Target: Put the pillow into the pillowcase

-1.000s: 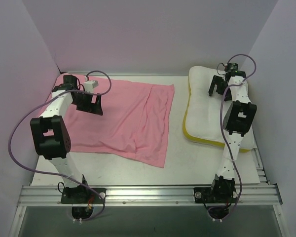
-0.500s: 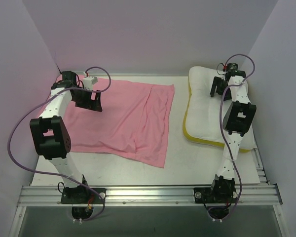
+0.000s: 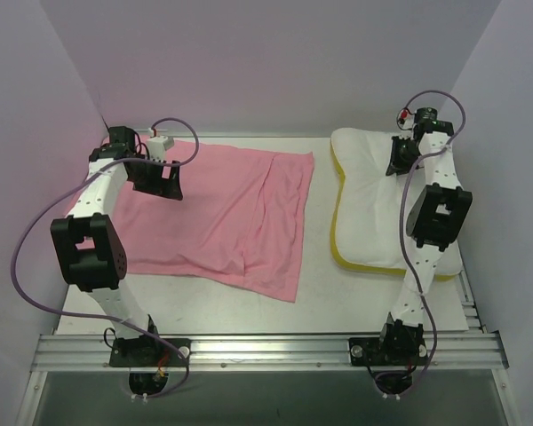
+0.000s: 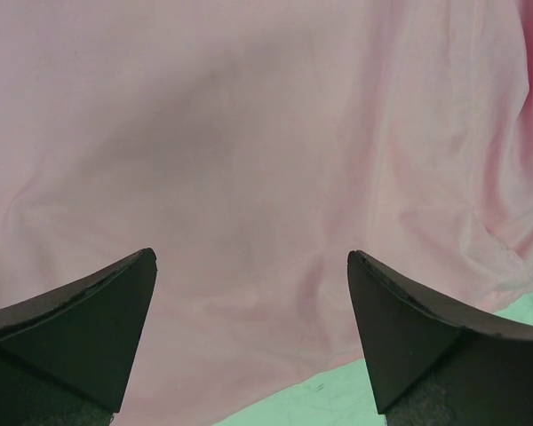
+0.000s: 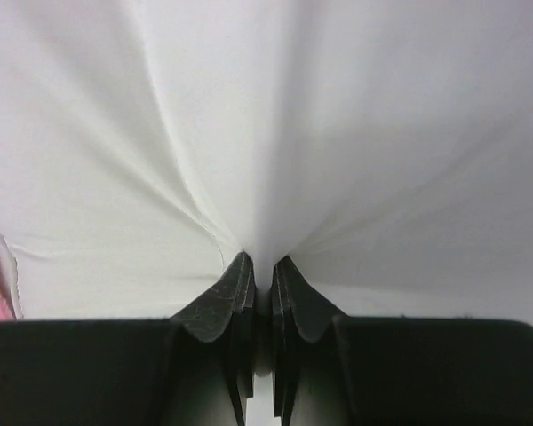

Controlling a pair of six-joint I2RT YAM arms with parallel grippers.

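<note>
The white pillow [image 3: 373, 200] with yellow trim along its left and near edge lies on the right of the table. My right gripper [image 3: 398, 156] sits at the pillow's far end, shut on a pinched fold of its white cover [image 5: 266, 133], which puckers into the jaws. The pink pillowcase [image 3: 222, 213] lies spread flat on the left half, wrinkled. My left gripper [image 3: 156, 182] hovers over the pillowcase's far left part, open, with only pink cloth [image 4: 249, 177] showing between its fingers [image 4: 89, 319].
Bare table surface [image 3: 320, 284] lies between the pillowcase and the pillow and along the near edge. Walls close in on the left, back and right. A metal rail [image 3: 266, 348] carries both arm bases at the front.
My right gripper has closed on the pillow's cover and pulled its far end up and slightly toward the front, shifting the pillow. The left gripper rose slightly, still open.
</note>
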